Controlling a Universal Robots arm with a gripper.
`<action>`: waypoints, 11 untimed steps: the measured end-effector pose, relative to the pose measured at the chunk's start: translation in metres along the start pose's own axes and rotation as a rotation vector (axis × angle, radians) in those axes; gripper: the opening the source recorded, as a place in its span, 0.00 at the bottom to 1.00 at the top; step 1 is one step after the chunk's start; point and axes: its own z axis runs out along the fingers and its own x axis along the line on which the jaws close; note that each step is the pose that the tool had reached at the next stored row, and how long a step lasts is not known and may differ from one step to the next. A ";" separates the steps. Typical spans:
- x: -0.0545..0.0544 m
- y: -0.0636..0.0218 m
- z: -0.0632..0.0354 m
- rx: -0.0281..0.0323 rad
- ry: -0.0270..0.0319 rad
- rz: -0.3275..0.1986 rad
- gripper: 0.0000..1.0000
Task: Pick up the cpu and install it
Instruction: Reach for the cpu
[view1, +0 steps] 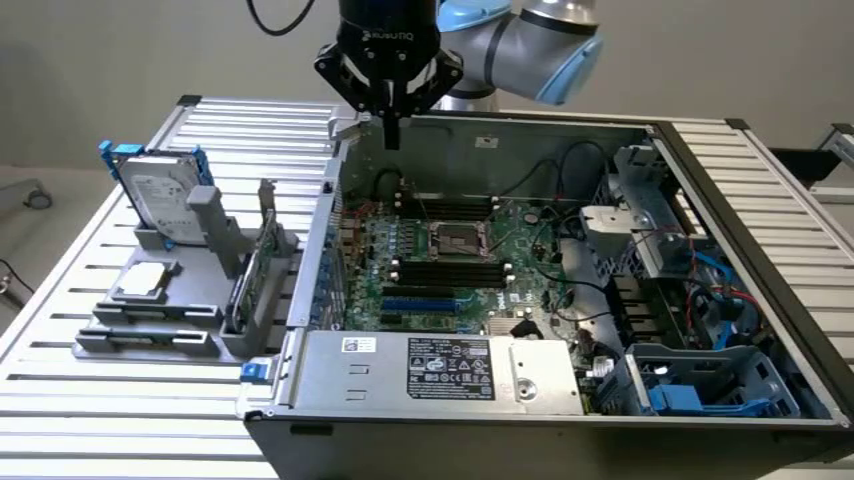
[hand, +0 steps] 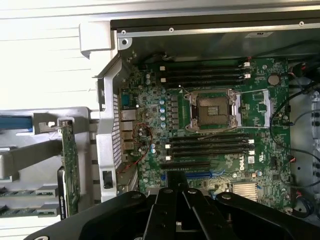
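Closest to the exterior camera is one silver power supply (view1: 441, 372) with a black label, lying along the near edge of the one open computer case (view1: 747, 190). Inside the case lies one green motherboard (view1: 441, 270), and at its middle is one cpu socket (view1: 454, 238), its metal frame open and its bed bare. Black memory slots run in rows on both sides of the socket; their number is hard to make out.

On the slatted metal table (view1: 120, 420), at the exterior view's left of the case, stands one grey fixture (view1: 147, 338). It carries five parts: one hard drive (view1: 160, 195) with blue brackets, standing upright at its far end; one green expansion card (view1: 247, 285), on edge beside the case wall; one cpu (view1: 144, 281), lying flat with its silver top up, just nearer the camera than the hard drive; and two memory modules, in the holders at its near end.

One gripper (view1: 391, 140) hangs from the arm over the motherboard, its fingers pressed together and holding nothing. The cpu lies well apart from them, toward the exterior view's left and nearer that camera, untouched on the fixture. In the wrist view the gripper (hand: 176, 196) looks down on the motherboard, with the socket (hand: 212, 109) ahead of the fingertips.
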 end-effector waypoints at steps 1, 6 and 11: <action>0.001 0.0008 0.0001 -0.0001 0.0005 -0.001 0.11; 0.010 0.0046 0.0001 0.0001 0.0037 -0.004 0.11; 0.025 0.0060 -0.0001 0.0005 0.0154 -0.004 0.11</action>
